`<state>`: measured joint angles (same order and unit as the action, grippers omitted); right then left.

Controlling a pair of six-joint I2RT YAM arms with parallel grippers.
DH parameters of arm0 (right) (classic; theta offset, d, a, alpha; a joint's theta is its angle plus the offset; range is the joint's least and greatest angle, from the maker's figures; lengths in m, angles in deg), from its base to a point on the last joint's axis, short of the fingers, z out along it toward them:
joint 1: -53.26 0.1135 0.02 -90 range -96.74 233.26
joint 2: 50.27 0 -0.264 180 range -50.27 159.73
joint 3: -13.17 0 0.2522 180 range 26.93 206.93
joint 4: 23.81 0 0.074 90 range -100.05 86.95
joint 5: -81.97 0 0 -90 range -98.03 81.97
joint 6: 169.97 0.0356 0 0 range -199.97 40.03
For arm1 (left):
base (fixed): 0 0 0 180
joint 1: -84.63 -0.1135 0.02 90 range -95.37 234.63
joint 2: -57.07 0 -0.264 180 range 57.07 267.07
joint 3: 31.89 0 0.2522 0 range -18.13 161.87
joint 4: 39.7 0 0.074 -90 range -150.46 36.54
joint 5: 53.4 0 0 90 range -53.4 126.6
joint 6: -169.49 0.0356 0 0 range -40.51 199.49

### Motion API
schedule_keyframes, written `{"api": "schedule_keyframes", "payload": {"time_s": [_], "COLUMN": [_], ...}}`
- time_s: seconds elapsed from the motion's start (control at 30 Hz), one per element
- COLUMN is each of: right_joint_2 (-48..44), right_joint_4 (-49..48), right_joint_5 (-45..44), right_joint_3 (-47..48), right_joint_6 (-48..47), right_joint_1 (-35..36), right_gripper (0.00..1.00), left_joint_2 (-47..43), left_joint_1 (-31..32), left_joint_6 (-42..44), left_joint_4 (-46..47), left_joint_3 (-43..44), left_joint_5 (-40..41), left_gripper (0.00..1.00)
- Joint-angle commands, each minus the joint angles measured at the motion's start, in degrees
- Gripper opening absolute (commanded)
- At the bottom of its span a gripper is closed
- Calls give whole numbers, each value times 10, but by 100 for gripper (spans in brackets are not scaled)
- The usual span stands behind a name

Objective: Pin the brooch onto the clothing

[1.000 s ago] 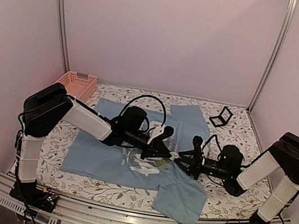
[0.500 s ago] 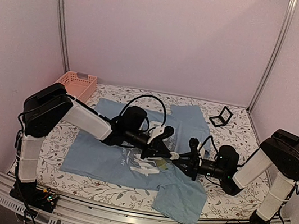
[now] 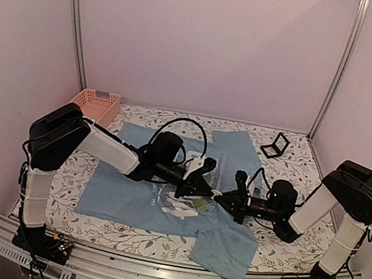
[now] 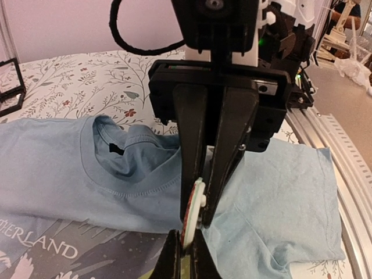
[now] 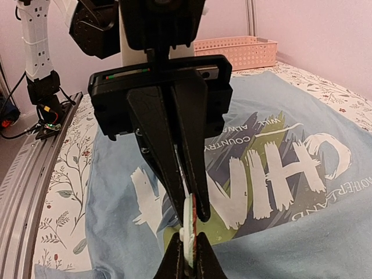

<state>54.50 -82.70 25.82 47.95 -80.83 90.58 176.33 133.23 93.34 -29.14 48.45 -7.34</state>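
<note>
Brooch (image 4: 195, 212) stands edge-on, clamped by both the left pincer (image 4: 185, 256) and right pincer (image 5: 187, 258) meeting tip-to-tip, T-shirt (image 4: 58, 168) beneath them, probably so one steadies it while the other fastens it.

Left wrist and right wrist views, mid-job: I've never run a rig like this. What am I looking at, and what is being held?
Two robot arms stand at the near edge of a table with a floral cover. The top view looks down from above and behind them. Each wrist view looks along that arm's own fingers, at the picture's bottom edge, toward the other arm's gripper facing it. A light blue CHINA T-shirt lies spread on the table. A pink basket sits at the far left corner and a small black case stands open at the far right. The left gripper and right gripper meet tip to tip over the shirt's chest, both closed on the brooch, a small disc seen edge-on. It does not look pinned yet.
</note>
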Motion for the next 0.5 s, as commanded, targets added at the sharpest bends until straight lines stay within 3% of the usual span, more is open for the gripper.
{"api": "schedule_keyframes", "payload": {"time_s": [0.0,0.47], "right_joint_2": [12,24], "right_joint_4": [-14,-7], "right_joint_5": [6,1], "right_joint_3": [7,18], "right_joint_6": [19,111], "right_joint_1": [-5,-28], "right_gripper": [5,3], "left_joint_2": [-9,-31], "left_joint_1": [3,13], "left_joint_6": [14,40], "left_joint_4": [2,33], "left_joint_3": [-1,-41], "left_joint_5": [-11,3], "left_gripper": [0,0]}}
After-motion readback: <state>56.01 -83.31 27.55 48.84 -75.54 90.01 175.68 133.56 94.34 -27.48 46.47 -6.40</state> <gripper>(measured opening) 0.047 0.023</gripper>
